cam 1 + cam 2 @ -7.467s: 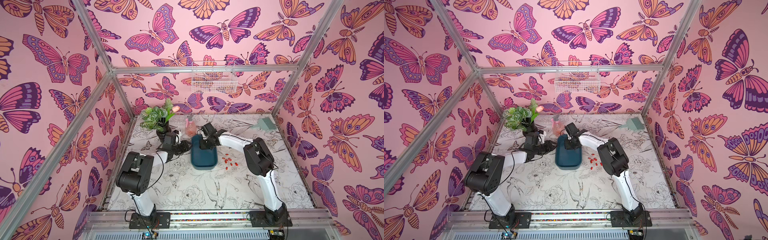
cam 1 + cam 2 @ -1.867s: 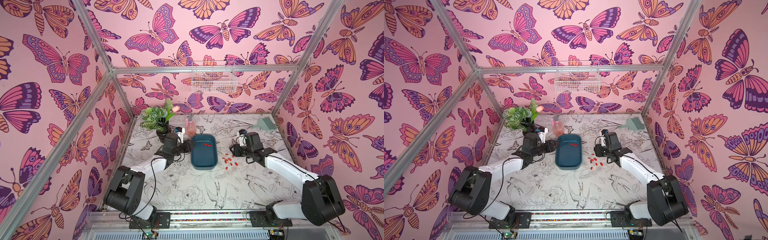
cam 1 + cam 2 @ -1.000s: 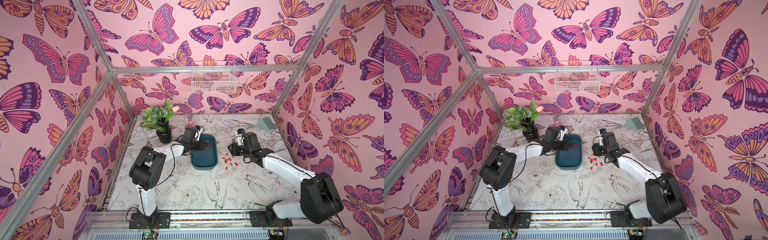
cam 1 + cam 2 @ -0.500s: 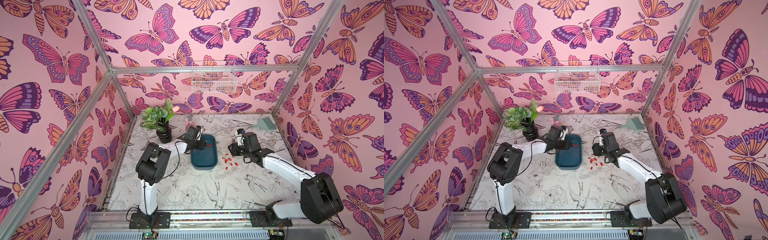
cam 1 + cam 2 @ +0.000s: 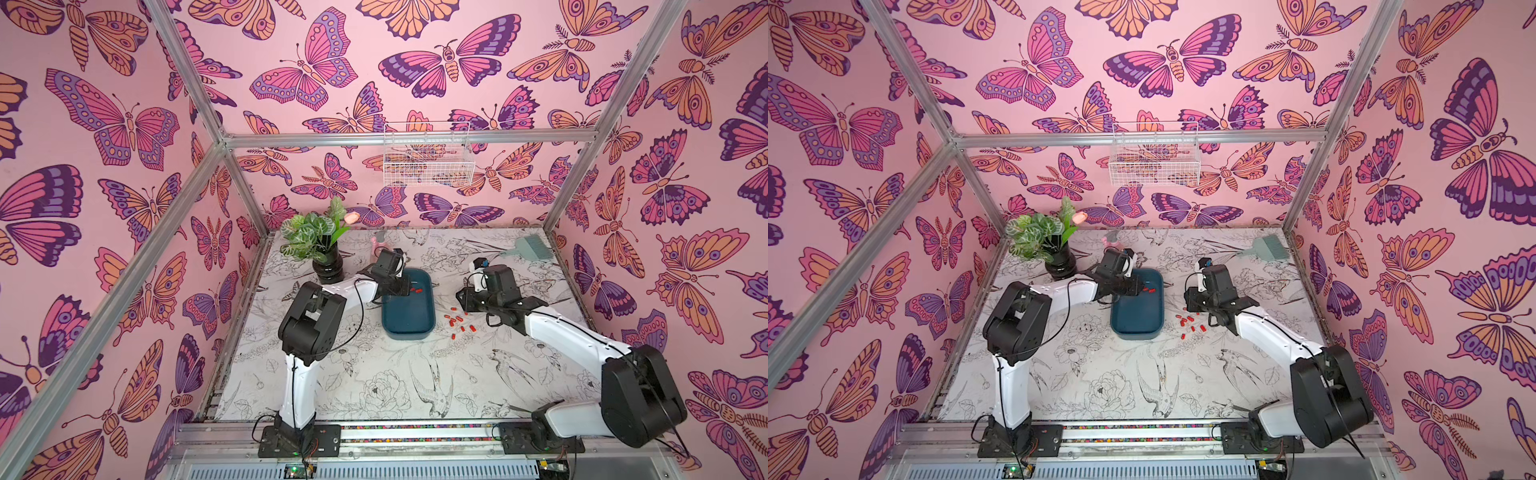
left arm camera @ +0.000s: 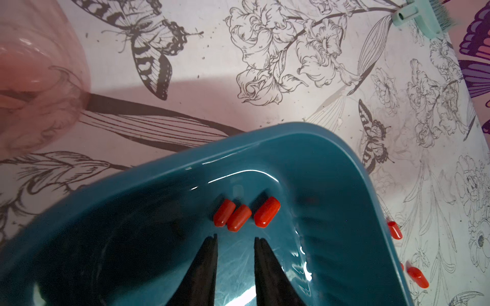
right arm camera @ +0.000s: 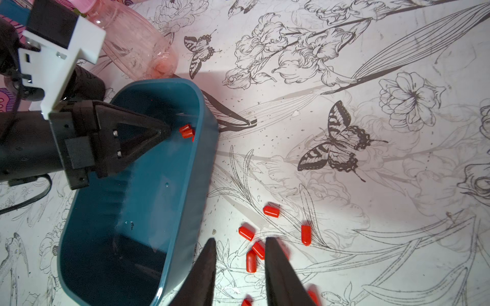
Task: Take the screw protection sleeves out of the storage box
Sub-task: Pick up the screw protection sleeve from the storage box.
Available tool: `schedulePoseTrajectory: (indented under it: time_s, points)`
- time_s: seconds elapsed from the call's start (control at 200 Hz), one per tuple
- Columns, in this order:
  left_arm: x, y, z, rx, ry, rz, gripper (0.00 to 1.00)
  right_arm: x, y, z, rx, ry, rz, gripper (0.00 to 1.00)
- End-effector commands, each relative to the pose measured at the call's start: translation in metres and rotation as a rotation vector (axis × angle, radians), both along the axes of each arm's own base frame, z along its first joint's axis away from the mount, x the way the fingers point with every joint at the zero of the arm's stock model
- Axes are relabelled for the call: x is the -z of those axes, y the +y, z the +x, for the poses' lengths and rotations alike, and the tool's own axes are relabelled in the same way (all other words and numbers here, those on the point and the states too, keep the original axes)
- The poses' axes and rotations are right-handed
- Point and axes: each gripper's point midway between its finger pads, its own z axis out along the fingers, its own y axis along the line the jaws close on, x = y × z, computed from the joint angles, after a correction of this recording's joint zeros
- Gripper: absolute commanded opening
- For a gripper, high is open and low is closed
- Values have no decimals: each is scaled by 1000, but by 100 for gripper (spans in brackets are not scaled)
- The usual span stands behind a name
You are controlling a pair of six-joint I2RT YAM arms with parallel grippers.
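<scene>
My left gripper [image 6: 235, 238] reaches down into the blue tray [image 6: 291, 133]. Its two black fingers are parted with nothing between them, and the tips stop just short of three red caps [image 6: 238, 220] lying side by side on the tray floor near a rounded corner. In both top views the tray sits in the middle of the table [image 5: 374, 374] between my two arms, its long sides running away from my bases, and those three caps lie at its far end. My right gripper [image 7: 240, 239] hangs over the bare table close beside the tray's right-hand long wall. Its fingers are also apart and grasp nothing. Through the gap between them I see two of the scattered caps [image 7: 258, 250] lying flat on the printed cloth. The others are spread loosely around them, all outside the tray and near that wall, and one or two are blurred behind my own fingers. A clear pink bottle [image 7: 138, 45] is just beyond the tray's far end, though I cannot tell whether it stands or lies. A leafy plant [image 5: 311, 232] in a black pot stands toward the far left corner. A pale green brush [image 5: 532, 246] lies near the far right corner, well apart from the tray. A white wire basket [image 5: 428, 160] hangs on the rail across the back wall.
</scene>
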Motion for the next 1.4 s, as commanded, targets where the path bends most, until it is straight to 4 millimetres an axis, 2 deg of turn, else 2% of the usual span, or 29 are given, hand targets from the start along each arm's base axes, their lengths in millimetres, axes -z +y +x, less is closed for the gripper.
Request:
schedulePoseTrajectory:
  time_s: [0.0, 0.656, 1.127, 1.397]
  points:
    - [14, 6, -1, -6, 30, 39, 30, -3, 4, 0, -6, -6, 7, 34]
    - [29, 3, 1, 1, 61, 57, 29, 0, 7, 1, -11, 4, 1, 31]
    - [44, 3, -2, -2, 94, 133, 28, 0, 8, 2, -13, 3, -8, 30]
    - [44, 2, -3, 4, 90, 155, 27, 0, 9, 1, -15, 5, -6, 30]
